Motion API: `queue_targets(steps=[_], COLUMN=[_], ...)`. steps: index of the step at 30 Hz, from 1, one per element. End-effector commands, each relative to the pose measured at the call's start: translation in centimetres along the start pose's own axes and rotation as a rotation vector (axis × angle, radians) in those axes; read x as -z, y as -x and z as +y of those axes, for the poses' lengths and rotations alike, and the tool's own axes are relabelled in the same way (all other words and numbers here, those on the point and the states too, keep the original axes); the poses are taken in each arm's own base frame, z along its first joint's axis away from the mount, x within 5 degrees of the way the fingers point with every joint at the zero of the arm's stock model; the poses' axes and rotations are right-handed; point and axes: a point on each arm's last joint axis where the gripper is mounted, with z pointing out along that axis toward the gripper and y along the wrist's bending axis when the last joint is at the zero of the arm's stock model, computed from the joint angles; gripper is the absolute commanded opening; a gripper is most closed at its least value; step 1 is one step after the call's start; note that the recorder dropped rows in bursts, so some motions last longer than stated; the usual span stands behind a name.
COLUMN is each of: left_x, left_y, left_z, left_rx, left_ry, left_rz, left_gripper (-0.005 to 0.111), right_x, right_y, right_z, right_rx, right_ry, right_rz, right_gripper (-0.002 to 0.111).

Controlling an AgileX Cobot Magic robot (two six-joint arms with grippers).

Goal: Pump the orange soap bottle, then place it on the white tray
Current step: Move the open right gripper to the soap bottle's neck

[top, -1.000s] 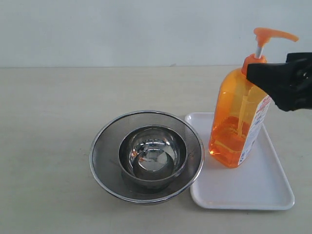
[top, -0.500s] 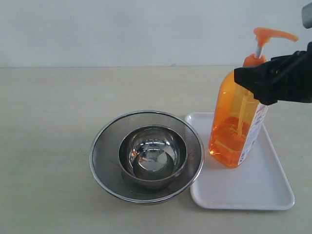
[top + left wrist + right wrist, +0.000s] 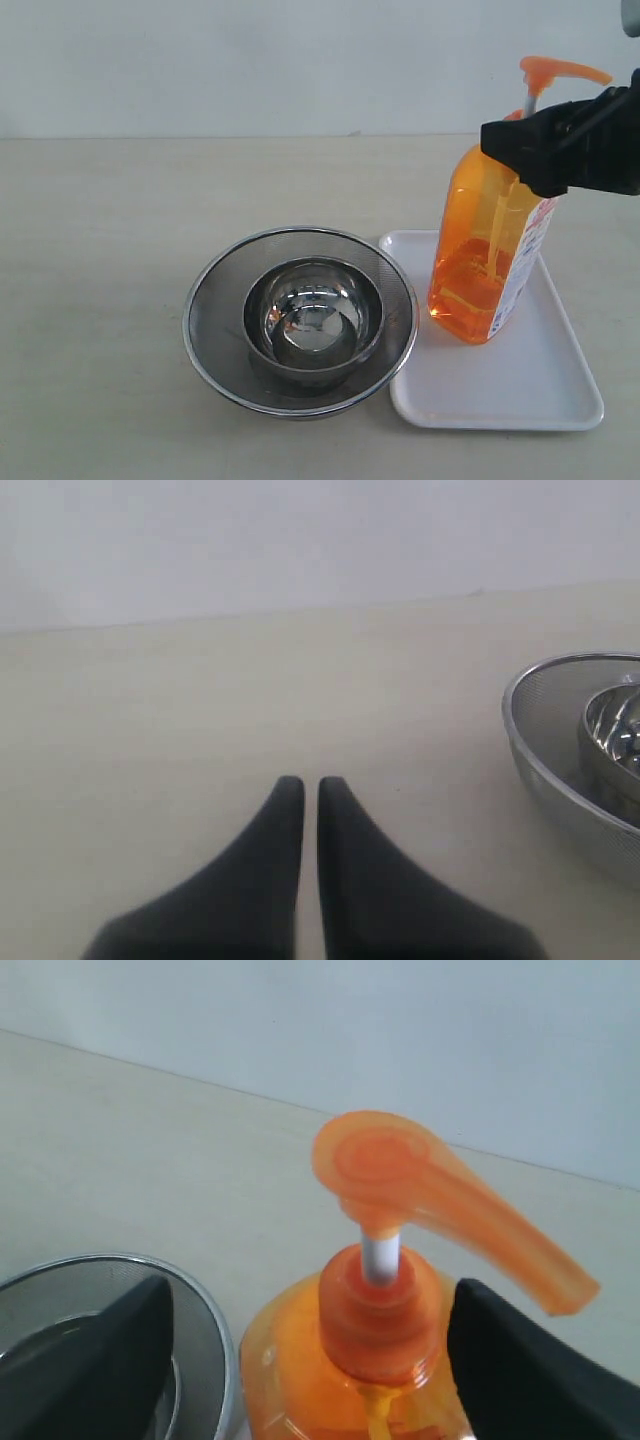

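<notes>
The orange soap bottle (image 3: 480,250) stands upright on the left part of the white tray (image 3: 530,385). Its pump head (image 3: 550,70) is raised, with the white stem showing. My right gripper (image 3: 510,140) is open at the bottle's neck. In the right wrist view its fingers (image 3: 110,1360) stand apart on either side of the orange cap (image 3: 375,1310), one close to it and one well off it. The pump head (image 3: 400,1175) rises above them. My left gripper (image 3: 310,785) is shut and empty over bare table, out of the exterior view.
A round steel mesh strainer (image 3: 200,300) with a steel bowl (image 3: 313,315) inside sits just left of the tray, touching its edge. The strainer rim (image 3: 540,750) also shows beside the left gripper. A pale wall stands behind the beige table.
The right gripper moved left over the bottle's shoulder, towards the neck. The bottle has stayed put on the tray.
</notes>
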Motion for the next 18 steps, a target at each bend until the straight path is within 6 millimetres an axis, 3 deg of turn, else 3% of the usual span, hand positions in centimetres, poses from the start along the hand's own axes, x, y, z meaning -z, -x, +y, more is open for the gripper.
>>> queue_targets(steps=[1,11,18], left_x=[0.0,0.0,0.0], left_y=[-0.1,-0.1,-0.1], left_z=[0.0,0.0,0.0], left_rx=[0.001,0.001,0.001], left_ry=[0.006,0.006,0.006], left_rz=[0.0,0.0,0.0], left_gripper=[0.005,0.005,0.005], right_x=[0.0,0.0,0.2], right_y=[0.3,0.3,-0.6], right_z=[0.0,-0.1,-1.3], right_rx=[-0.05,-0.076,-0.184], right_ry=[0.004,-0.001,-0.147], right_rz=[-0.009,-0.008,0.088], right_gripper=[0.069,0.069,0.069])
